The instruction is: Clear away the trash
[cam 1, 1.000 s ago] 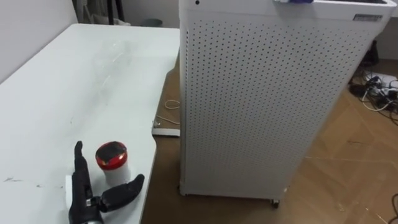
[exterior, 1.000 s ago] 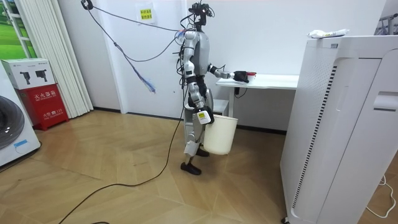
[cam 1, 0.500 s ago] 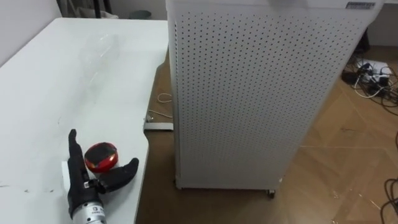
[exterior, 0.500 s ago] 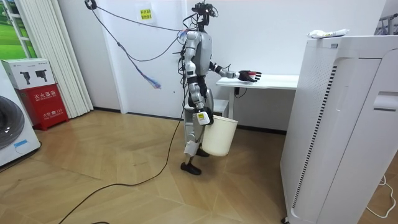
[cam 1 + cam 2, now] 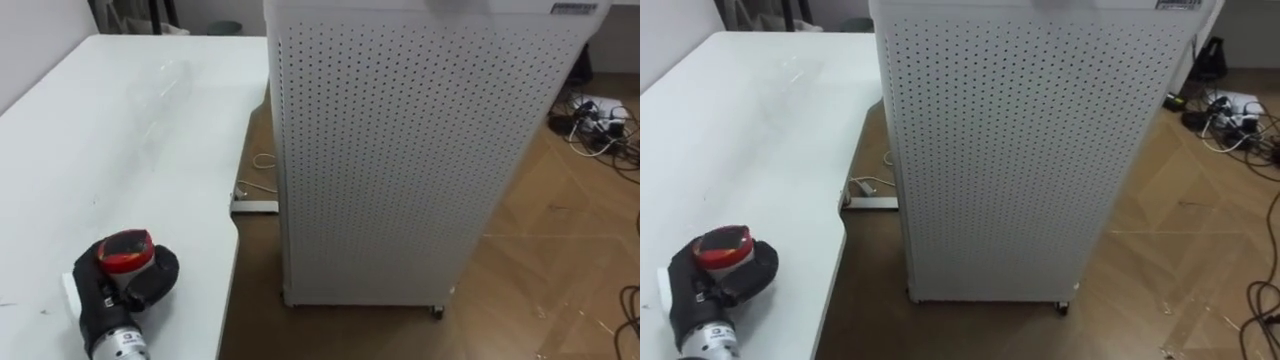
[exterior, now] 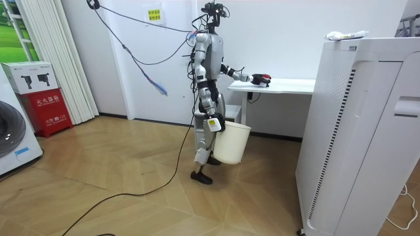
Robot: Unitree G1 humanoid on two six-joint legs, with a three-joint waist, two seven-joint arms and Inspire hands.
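Observation:
A small white cup with a red lid [image 5: 124, 250] stands near the front edge of the white table [image 5: 120, 130]. My left hand [image 5: 105, 295] is wrapped round it, fingers and thumb curled against its sides below the lid; the cup's body is mostly hidden by the black fingers. In the room view I stand at the table's end with the left hand [image 6: 261, 80] stretched over it. My right hand [image 6: 211, 119] hangs by my hip, where a white bucket [image 6: 231, 143] hangs too.
A tall white perforated cabinet [image 5: 400, 150] stands right beside the table's edge, with a narrow strip of wooden floor between. A faint clear plastic thing [image 5: 165, 85] lies further back on the table. Cables [image 5: 600, 120] lie on the floor at the far right.
The left hand's straight fingers have curled round the red-lidded cup, and the hand has shifted a little left with it. Earlier the whole view also shifted.

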